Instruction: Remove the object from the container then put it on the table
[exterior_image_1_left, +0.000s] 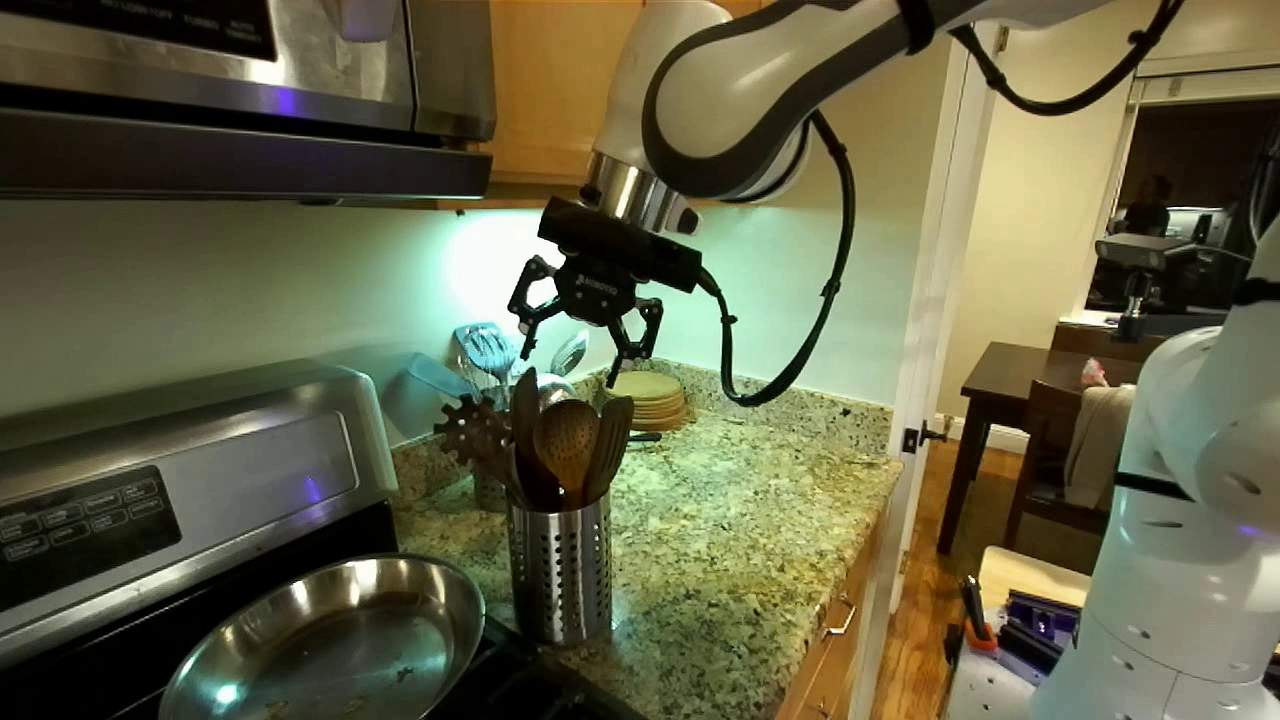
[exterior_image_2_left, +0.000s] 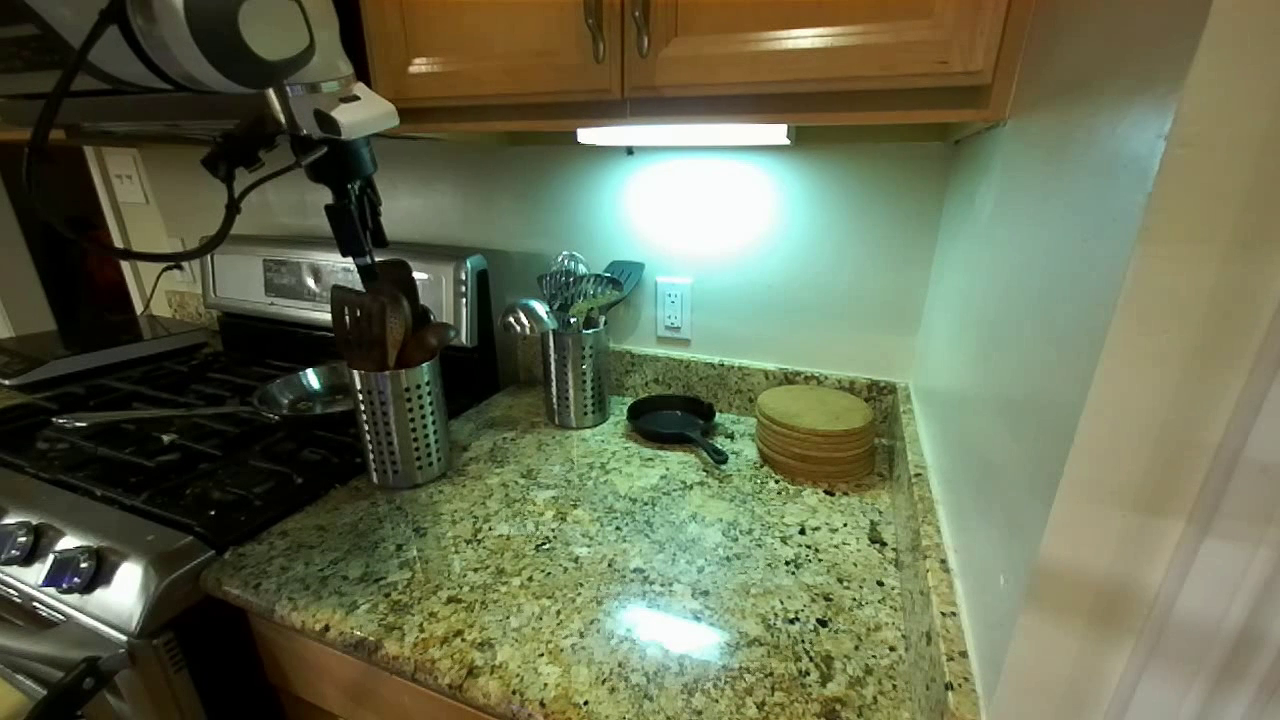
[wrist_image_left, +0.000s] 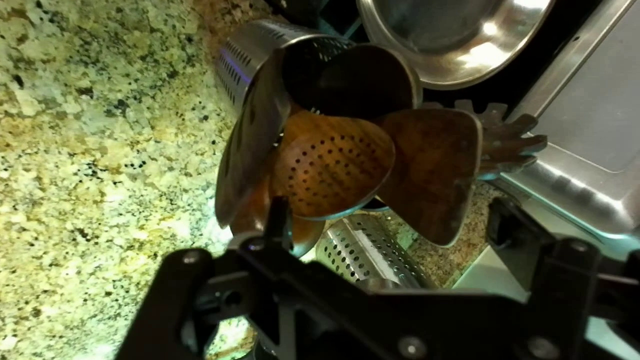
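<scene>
While in container (exterior_image_1_left: 562, 575), spatula (exterior_image_1_left: 525, 420) ~vert., head up.

In both exterior views: arm (exterior_image_1_left: 765, 110) cut off at top, utensils (exterior_image_2_left: 385, 322) w/ btms hidden in holder (exterior_image_2_left: 408, 430). Txt on stove panel (exterior_image_1_left: 88, 530) too sm. Wrist view: gripper (wrist_image_left: 390, 214) cut off at btm, pan (wrist_image_left: 440, 60) at top, rear holder (wrist_image_left: 352, 252) pt. hidden.

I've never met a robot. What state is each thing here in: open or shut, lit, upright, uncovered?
Fingers: spread open, gripping nothing.
Front metal holder: upright, holding wooden utensils.
Wooden utensils: standing heads up.
Back metal holder: upright, holding more utensils.
Steel pan: uncovered, on the stovetop.
Small black skillet: uncovered, open side up.
Round tan boards: stacked flat.
Under-cabinet light: lit.
Cabinet doors: shut.
</scene>
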